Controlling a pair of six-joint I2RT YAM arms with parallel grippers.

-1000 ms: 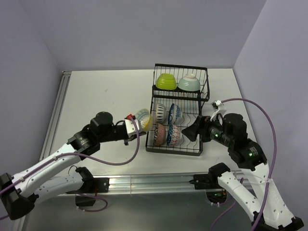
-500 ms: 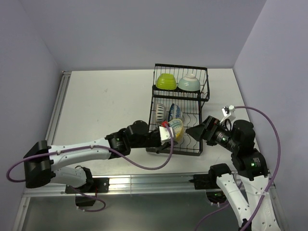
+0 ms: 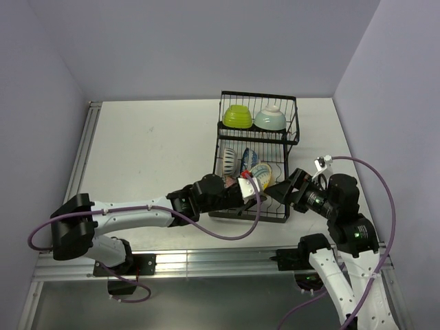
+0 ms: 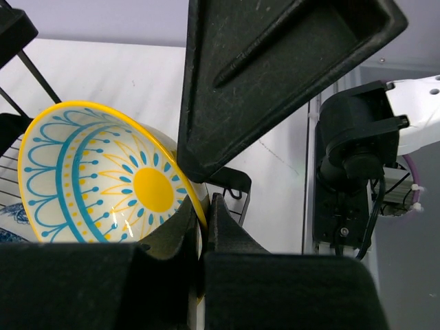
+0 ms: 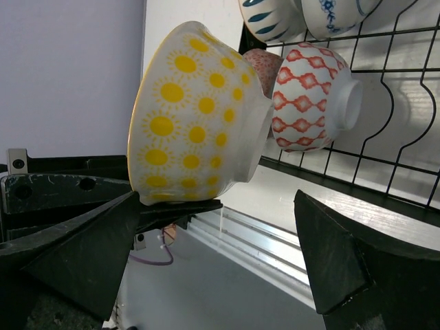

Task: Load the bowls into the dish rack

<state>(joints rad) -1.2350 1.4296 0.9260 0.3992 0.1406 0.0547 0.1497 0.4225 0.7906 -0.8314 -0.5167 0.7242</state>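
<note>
Fingers (image 4: pixel 227 234) of the left gripper (image 3: pixel 249 187) clamp the rim of the yellow sun-patterned bowl (image 5: pixel 199 110), held on edge over the lower section of the dish rack (image 3: pixel 259 93); the fingers hide its lower rim in the left wrist view. Right gripper (image 5: pixel 227 261), jaws wide apart and holding nothing, is at the rack's right front. Just beyond the held bowl are a red-patterned bowl (image 5: pixel 309 103) and a speckled bowl (image 5: pixel 265 65) — masked by the left arm from above. Behind them are a striped bowl (image 3: pixel 228 160) and a blue-patterned bowl (image 3: pixel 249 158), cut off in the right wrist view. Farthest, in the raised basket, are a lime green bowl (image 3: pixel 237 115) and a mint bowl (image 3: pixel 270 119), both upside down.
</note>
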